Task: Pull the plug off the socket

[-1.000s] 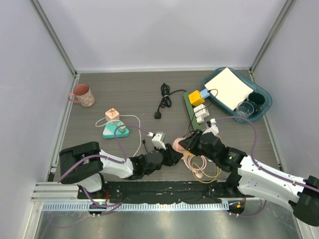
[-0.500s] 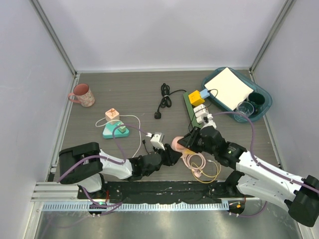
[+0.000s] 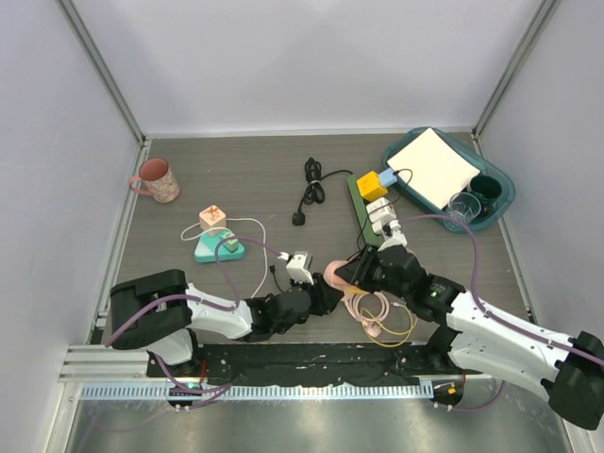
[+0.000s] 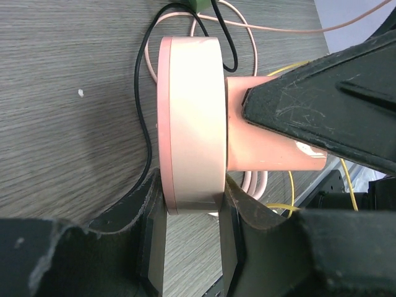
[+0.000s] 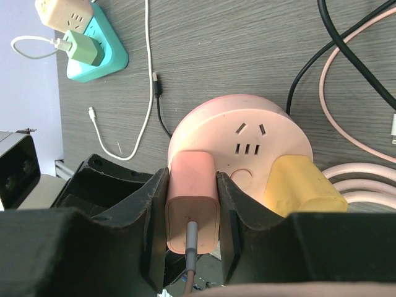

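Two grips set: left gripper (image 4: 189, 204) clamps the pink socket (image 4: 189, 111), right gripper (image 5: 192, 182) its plug (image 5: 192, 213) (seated). Next: pull straight apart.

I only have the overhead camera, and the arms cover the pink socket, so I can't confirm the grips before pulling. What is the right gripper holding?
Observer: The right gripper is shut on the pink plug, squeezing it from both sides.
Operator: Is the plug out yet?
Observer: No, it sits against the face of the round pink socket, next to a yellow plug.
Operator: And the left gripper?
Observer: The left gripper is shut on the socket, pinching its edge from front and back.
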Robot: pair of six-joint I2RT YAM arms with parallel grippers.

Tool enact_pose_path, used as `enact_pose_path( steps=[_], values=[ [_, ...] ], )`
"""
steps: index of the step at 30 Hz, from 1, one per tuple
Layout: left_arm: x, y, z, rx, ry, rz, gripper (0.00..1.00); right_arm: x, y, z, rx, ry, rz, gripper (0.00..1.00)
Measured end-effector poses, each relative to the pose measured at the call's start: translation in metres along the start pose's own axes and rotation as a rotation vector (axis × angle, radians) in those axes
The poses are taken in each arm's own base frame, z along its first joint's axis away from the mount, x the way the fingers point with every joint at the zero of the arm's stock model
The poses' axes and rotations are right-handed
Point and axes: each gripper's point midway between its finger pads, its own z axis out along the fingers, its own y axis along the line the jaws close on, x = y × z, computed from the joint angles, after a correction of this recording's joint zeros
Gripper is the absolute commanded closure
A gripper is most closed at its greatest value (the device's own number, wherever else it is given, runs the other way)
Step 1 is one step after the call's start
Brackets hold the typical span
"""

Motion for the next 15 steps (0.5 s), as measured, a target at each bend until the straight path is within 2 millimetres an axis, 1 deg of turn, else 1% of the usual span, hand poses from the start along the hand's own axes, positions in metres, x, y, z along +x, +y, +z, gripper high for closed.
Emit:
enact_pose_path(
  steps=[9, 13, 15],
  values=[
    [-0.007, -0.012, -0.001, 0.035, -0.021, -0.019, 1.0, -0.013, 0.007, -0.011, 0.07, 0.002, -0.033, 0.99],
    [-0.009, -0.013, -0.002, 0.049, -0.029, -0.026, 1.0, -0.011, 0.008, -0.012, 0.064, 0.026, 0.005, 0.99],
    [-0.008, -0.009, -0.002, 0.036, -0.026, -0.018, 1.0, -0.008, 0.007, -0.008, 0.045, 0.026, 0.042, 0.99]
  ],
)
